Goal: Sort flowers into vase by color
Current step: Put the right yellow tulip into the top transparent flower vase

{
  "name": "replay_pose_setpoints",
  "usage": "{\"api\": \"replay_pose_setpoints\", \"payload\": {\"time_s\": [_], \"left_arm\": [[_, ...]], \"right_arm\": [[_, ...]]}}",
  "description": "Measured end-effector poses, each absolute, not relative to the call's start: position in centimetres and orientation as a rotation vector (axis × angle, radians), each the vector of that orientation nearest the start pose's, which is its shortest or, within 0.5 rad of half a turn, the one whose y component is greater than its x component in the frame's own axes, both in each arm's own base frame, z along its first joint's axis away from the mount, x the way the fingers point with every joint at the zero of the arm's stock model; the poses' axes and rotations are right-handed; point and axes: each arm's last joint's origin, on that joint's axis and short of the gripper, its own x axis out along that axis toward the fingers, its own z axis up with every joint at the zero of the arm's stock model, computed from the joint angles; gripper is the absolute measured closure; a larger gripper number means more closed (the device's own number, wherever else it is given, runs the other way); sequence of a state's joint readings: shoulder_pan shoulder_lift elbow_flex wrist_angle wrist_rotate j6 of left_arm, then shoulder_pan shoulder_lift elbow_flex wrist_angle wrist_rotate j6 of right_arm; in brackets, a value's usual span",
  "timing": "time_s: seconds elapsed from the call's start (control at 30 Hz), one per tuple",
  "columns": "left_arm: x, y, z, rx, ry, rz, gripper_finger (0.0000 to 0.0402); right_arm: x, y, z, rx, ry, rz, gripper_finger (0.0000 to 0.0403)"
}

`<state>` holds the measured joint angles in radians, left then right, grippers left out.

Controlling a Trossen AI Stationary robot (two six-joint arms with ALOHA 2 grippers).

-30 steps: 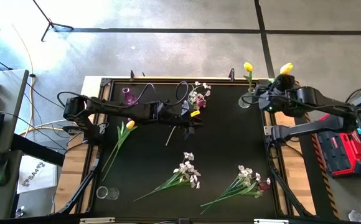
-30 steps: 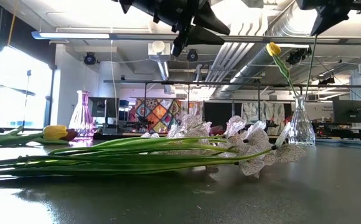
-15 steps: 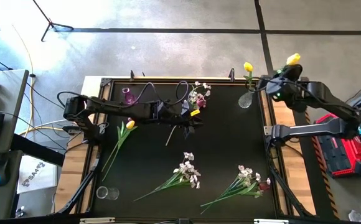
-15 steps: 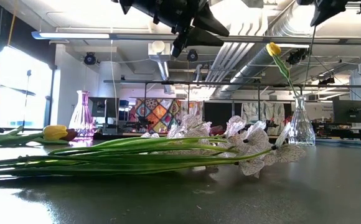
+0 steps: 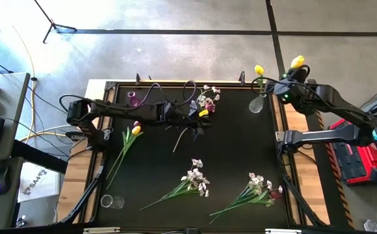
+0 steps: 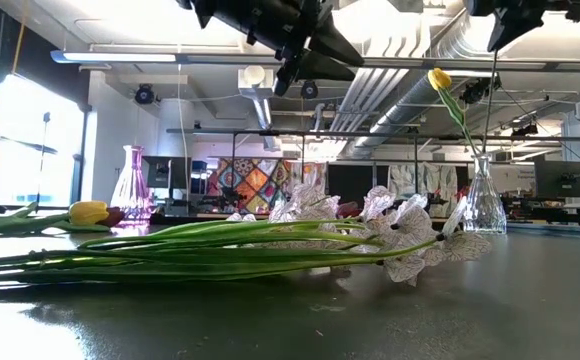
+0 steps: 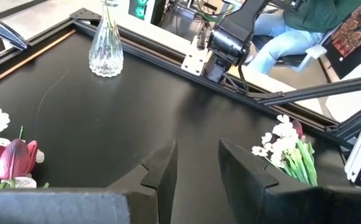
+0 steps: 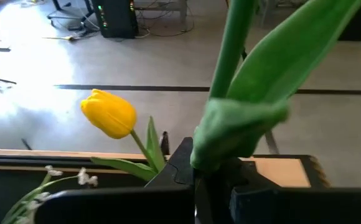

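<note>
1. At the desk's (image 5: pixel 234 149) far left corner stands a small purple vase (image 5: pixel 134 99); the low view shows it upright, with nothing in it that I can make out.
2. Just in front of it, a yellow tulip (image 5: pixel 136 130) lies flat with a dark maroon tulip (image 5: pixel 136 123) touching it, their green stems trailing toward the near left edge.
3. A small clear glass (image 5: pixel 111 201) sits at the near left corner, close to the ends of the tulip stems.
4. The left gripper (image 5: pixel 198 123) hangs above the desk's far middle. In its wrist view the fingers (image 7: pixel 162 171) stand a narrow gap apart with only bare desk between them, so it holds nothing.
5. Beside that gripper, at the far edge, lies a cluster of white blossoms with a maroon tulip (image 7: pixel 12 158) among them.
6. Two sprays of white blossoms lie on the near half: one (image 5: pixel 194 179) around the middle, another (image 5: pixel 260 185) toward the right with a maroon bloom at its tip.
7. A clear vase (image 5: pixel 256 104) stands at the far right corner with one yellow tulip (image 5: pixel 259 69) upright in it.
8. The right gripper (image 5: pixel 291 86) is up beside that vase, clamped on the green stem (image 8: pixel 230 43) of a second yellow tulip (image 5: pixel 298 62), which is lifted clear of the desk.
</note>
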<state>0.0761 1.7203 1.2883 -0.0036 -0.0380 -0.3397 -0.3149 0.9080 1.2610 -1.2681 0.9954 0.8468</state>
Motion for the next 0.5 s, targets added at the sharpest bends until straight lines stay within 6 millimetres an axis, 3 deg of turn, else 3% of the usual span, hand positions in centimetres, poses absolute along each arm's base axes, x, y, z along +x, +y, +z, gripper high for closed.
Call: {"api": "replay_pose_setpoints", "payload": {"time_s": [0.3,0.5], "left_arm": [[39.3,3.2,27.6,-0.322,0.414,0.191,0.0298],[39.1,3.3,27.2,-0.333,0.442,0.241,0.0298]], "right_arm": [[12.7,-6.7,37.7,0.307,0.436,-1.494,0.0396],[13.6,-7.1,37.0,0.346,0.481,-1.505,0.0354]]}}
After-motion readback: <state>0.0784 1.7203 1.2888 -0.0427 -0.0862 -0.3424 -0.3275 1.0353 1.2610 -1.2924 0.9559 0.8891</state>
